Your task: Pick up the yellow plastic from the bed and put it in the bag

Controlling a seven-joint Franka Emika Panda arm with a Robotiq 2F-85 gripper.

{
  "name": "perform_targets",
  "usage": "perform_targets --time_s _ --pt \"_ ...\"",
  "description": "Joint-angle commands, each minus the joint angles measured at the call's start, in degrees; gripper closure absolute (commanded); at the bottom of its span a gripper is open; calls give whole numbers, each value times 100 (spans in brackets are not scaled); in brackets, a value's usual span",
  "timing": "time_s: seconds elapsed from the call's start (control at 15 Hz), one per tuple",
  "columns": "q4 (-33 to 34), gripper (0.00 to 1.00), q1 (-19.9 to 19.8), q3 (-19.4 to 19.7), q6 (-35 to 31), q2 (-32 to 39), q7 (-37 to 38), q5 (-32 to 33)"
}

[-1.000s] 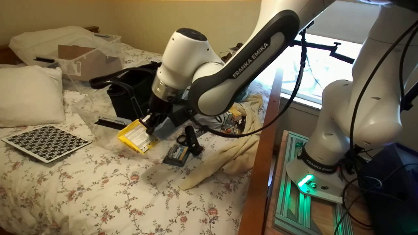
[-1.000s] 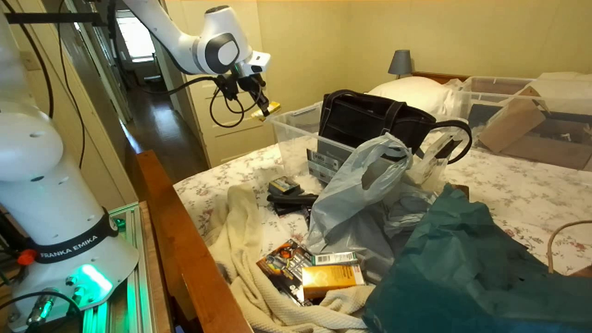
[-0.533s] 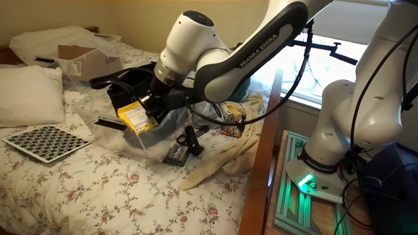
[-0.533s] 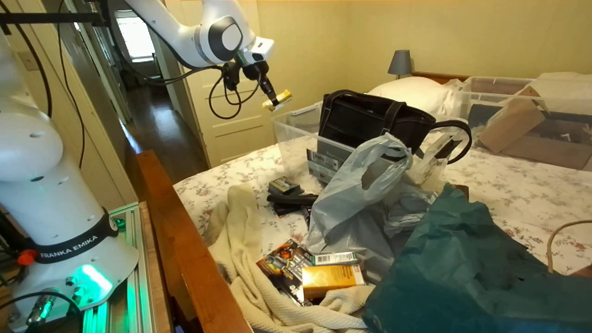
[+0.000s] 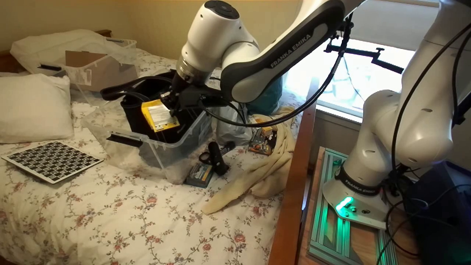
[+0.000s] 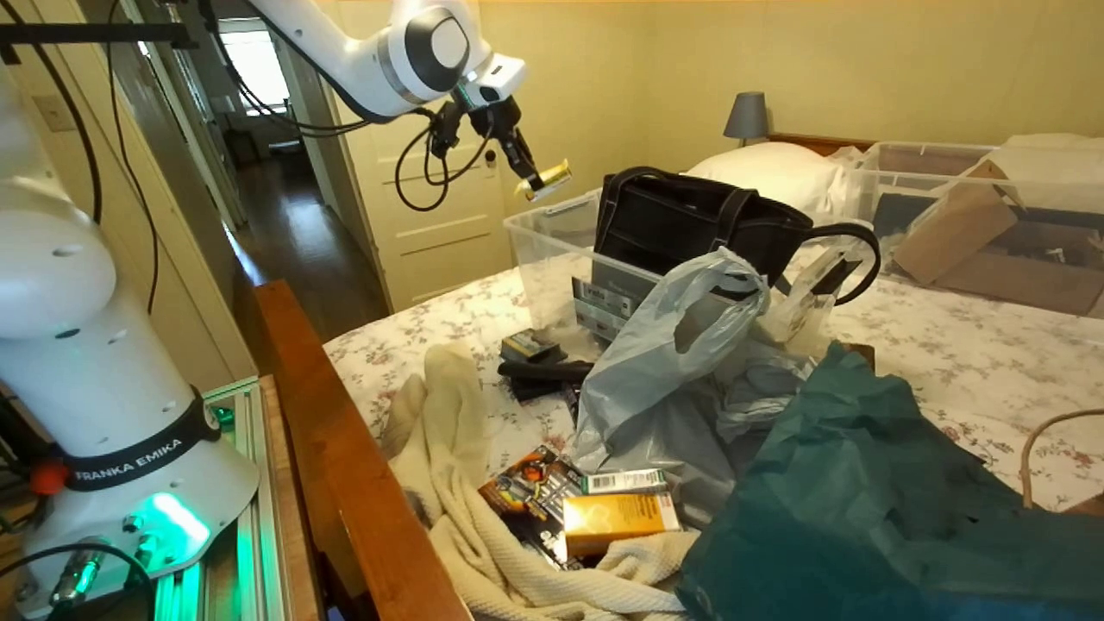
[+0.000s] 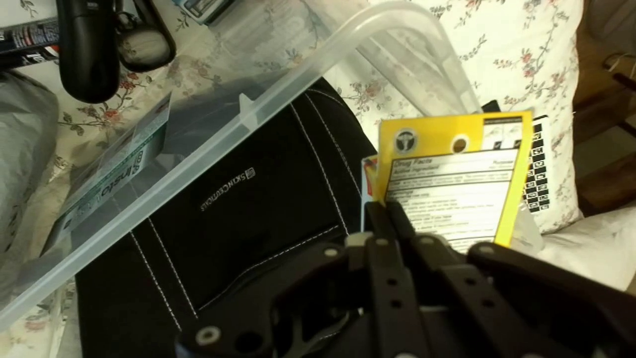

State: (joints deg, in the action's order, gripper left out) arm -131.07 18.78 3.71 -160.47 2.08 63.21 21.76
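Note:
My gripper [image 7: 389, 206] is shut on one edge of the yellow plastic [image 7: 449, 194], a flat yellow-bordered piece with a white printed panel. The piece hangs tilted in the air. In an exterior view the yellow plastic [image 5: 158, 117] overlaps the front of the black bag [image 5: 133, 117]. Another angle puts the yellow plastic [image 6: 548, 181] off to the side of the bag [image 6: 664, 226], above the end of a clear bin. The wrist view shows the bag's stitched side [image 7: 233, 228] below and left of the fingers. The flowered bed [image 5: 110, 221] lies underneath.
The bag stands inside a clear plastic bin [image 5: 152, 144] with a raised rim. Grey plastic [image 6: 664, 388] and a teal bag [image 6: 862, 492] sit beside it. A black flashlight [image 5: 218, 158], cream cloth [image 5: 254, 176] and checkered board [image 5: 51, 161] lie around. A wooden rail [image 5: 294, 184] edges the bed.
My gripper has risen and moved closer to the bag, carrying the yellow plastic with it. The bag, bin and other things on the bed have stayed in place.

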Motion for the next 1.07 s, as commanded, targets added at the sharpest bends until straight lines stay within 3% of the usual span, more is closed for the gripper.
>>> perform_targets --time_s 0.0,0.4,1.0 --pt "0 97 0 0 4 0 8 1" --pt "272 99 -162 202 84 28 -93 91" --pt "1704 99 -298 516 486 649 -229 345"
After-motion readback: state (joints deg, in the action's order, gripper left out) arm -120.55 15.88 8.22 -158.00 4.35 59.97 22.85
